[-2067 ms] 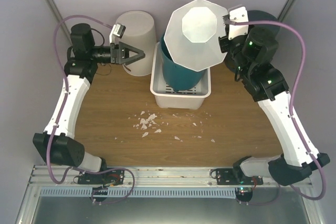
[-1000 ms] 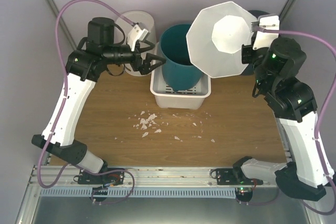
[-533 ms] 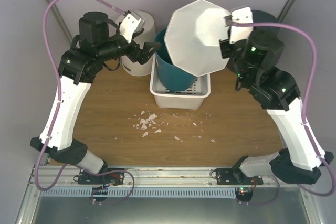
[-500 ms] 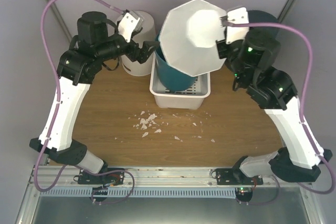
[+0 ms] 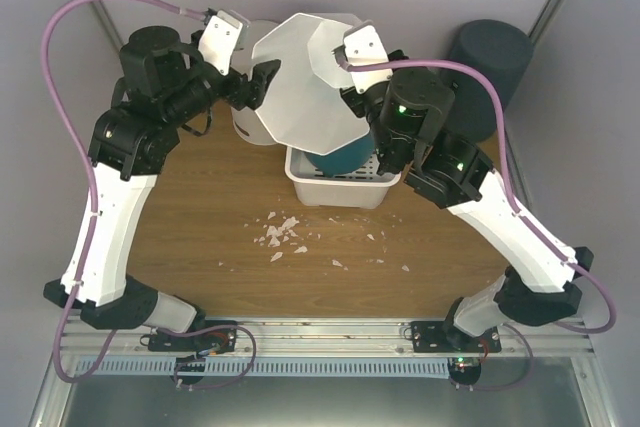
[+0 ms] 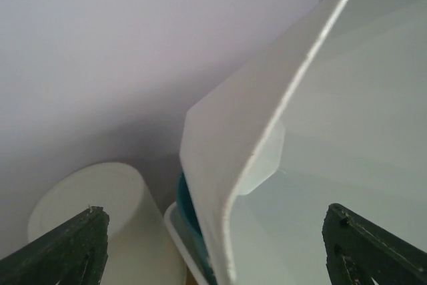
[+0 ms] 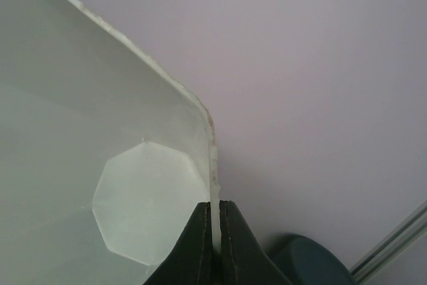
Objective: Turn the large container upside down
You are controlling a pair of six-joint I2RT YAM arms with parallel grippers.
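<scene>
Right fingers (image 7: 197,245): clamped tight on the rim of the large container (image 5: 300,77), wall pinched between them.
Right arm (image 5: 470,197): reaching in over the white tray (image 5: 335,193), wrist up high.
Left fingers (image 6: 67,248): spread wide, holding nothing. The container's rim sits between the tips and looks clear of both.
Left arm (image 5: 110,207): raised, elbow bent, wrist aimed at the container.
Large container: in the air, tipped steeply, above the teal bucket (image 5: 345,157) in the tray at the desk's (image 5: 220,227) back.

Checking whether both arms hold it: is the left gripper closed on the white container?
No, the left wrist view shows the left gripper spread wide, the white container passing between its fingers, touching neither.
</scene>
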